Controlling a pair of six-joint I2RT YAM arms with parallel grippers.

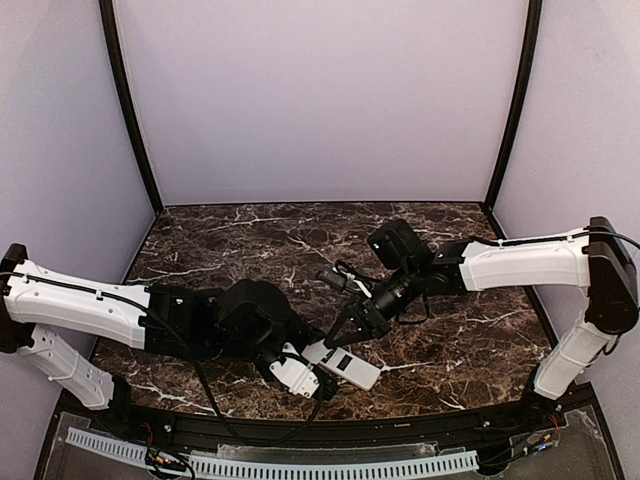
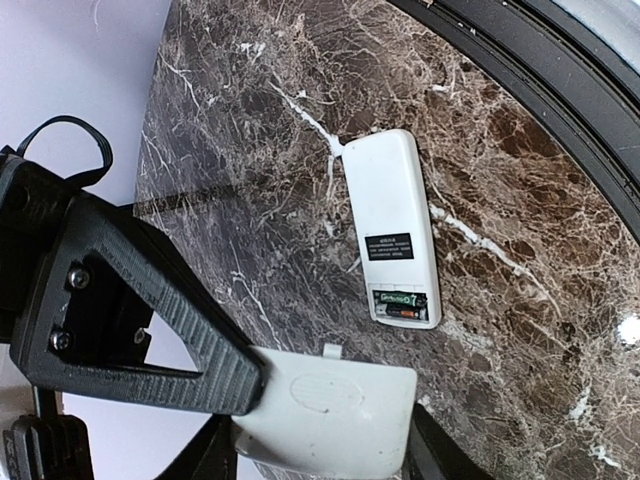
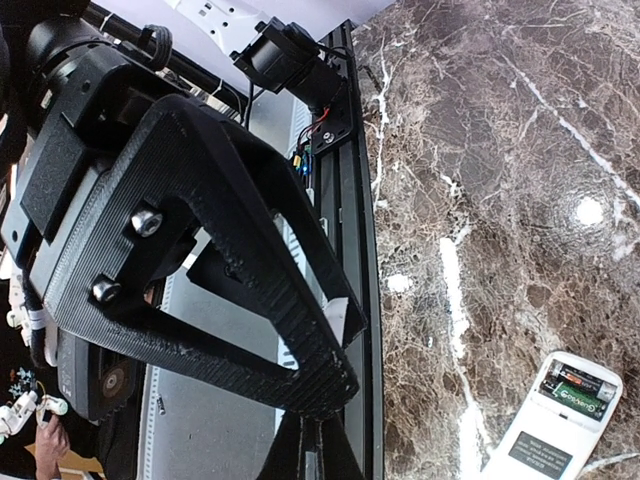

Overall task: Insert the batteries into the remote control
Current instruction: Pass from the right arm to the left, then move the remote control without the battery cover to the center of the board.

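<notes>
At the near edge of the marble table (image 1: 250, 240), the left claw (image 2: 340, 422) stands half narrowed around a white cover (image 2: 330, 395) with an oval thumb dent. One finger (image 2: 150, 320) lies against its edge. Whether the cover is truly clamped, I cannot tell.

Just beyond it the remote control (image 2: 385, 200) lies flat on the table, white back up, between the two claws. Its black label (image 2: 388, 246) carries lines of white print too small to read. The recess at the end nearest the left claw is uncovered, and the batteries (image 2: 402, 305) sit inside it, one in a green wrapper with pale lettering that is also unreadable.

The left wrist view alone shows the label square-on. The top view gives the remote only as a white bar with a dark patch. The right wrist view catches just its open end at the corner.

Farther in, the right claw (image 3: 325, 395) is closed tip to tip, empty, above the table near the remote.
</notes>
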